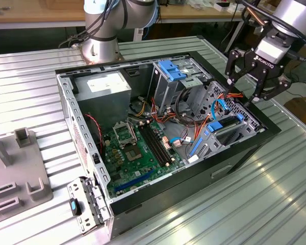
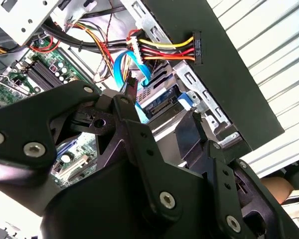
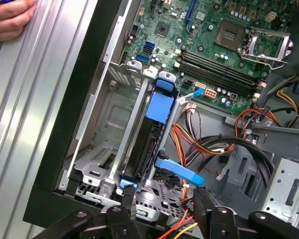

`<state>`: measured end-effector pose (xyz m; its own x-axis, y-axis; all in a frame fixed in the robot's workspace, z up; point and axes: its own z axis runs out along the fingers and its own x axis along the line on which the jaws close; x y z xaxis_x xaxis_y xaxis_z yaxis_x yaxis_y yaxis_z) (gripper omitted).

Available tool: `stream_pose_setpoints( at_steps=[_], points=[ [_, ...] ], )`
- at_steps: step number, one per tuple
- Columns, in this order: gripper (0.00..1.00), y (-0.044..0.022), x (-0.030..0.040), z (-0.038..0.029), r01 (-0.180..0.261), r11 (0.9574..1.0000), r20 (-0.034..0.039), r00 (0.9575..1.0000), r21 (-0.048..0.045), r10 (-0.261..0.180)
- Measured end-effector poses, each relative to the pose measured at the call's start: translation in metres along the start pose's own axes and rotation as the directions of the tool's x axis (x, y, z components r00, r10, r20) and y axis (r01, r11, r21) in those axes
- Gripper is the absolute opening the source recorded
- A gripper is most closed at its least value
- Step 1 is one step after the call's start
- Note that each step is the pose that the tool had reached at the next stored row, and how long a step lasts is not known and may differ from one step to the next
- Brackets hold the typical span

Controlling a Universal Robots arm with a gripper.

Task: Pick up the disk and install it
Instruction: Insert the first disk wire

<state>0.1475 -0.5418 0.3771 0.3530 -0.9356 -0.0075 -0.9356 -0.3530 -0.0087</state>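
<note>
The disk (image 1: 228,130) stands on edge inside a bay of the open computer case (image 1: 234,158), at the exterior view's right. Its dark body (image 3: 144,144) sits between bright blue carrier rails. My gripper (image 1: 243,92) hovers just above that corner of the case. It is open, with nothing between its fingers. In the first wrist view the gripper (image 3: 164,194) spans the near end of the disk without touching it. In the second wrist view the gripper (image 2: 163,103) frames the same bay from above.
A blue data cable (image 3: 179,172) and a bundle of coloured power wires (image 3: 204,144) lie beside the bay. The motherboard (image 1: 143,148), power supply (image 1: 104,87) and a tall drive cage with a blue bracket (image 1: 172,69) fill the case. A person's hand (image 3: 10,20) rests on the table.
</note>
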Motion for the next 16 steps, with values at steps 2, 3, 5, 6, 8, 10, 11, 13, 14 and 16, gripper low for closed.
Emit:
stream_pose_setpoints(
  at_steps=[2, 3, 5, 6, 8, 10, 11, 13, 14, 16],
  points=[
    [0.58, -0.0028, -0.0013, 0.0001, 0.017, 0.9999, 0.0002, 0.9999, -0.0001, -0.017],
    [0.58, -0.0043, -0.0015, 0.0002, 0.024, 0.9997, 0.0003, 0.9997, -0.0002, -0.024],
    [0.58, -0.0095, -0.0009, 0.0002, 0.04, 0.9992, 0.0002, 0.9992, -0.0004, -0.04],
    [0.58, -0.0097, -0.0009, 0.0002, 0.04, 0.9992, 0.0003, 0.9992, -0.0003, -0.04],
    [0.58, -0.0098, -0.0008, 0.0002, 0.04, 0.9992, 0.0003, 0.9992, -0.0003, -0.04],
    [0.58, -0.0099, -0.0007, 0.0003, 0.04, 0.9992, 0.0004, 0.9992, -0.0003, -0.04],
    [0.58, -0.0108, -0.0004, 0.0002, 0.042, 0.9991, 0.0003, 0.9991, -0.0003, -0.042],
    [0.58, -0.0138, 0.0007, 0.0003, 0.049, 0.9988, 0.0004, 0.9988, -0.0004, -0.049],
    [0.58, -0.0157, 0.0013, 0.0004, 0.059, 0.9982, 0.0005, 0.9982, -0.0004, -0.059],
    [0.58, -0.0174, 0.002, 0.0005, 0.069, 0.9976, 0.0007, 0.9976, -0.0005, -0.069]
  ],
)
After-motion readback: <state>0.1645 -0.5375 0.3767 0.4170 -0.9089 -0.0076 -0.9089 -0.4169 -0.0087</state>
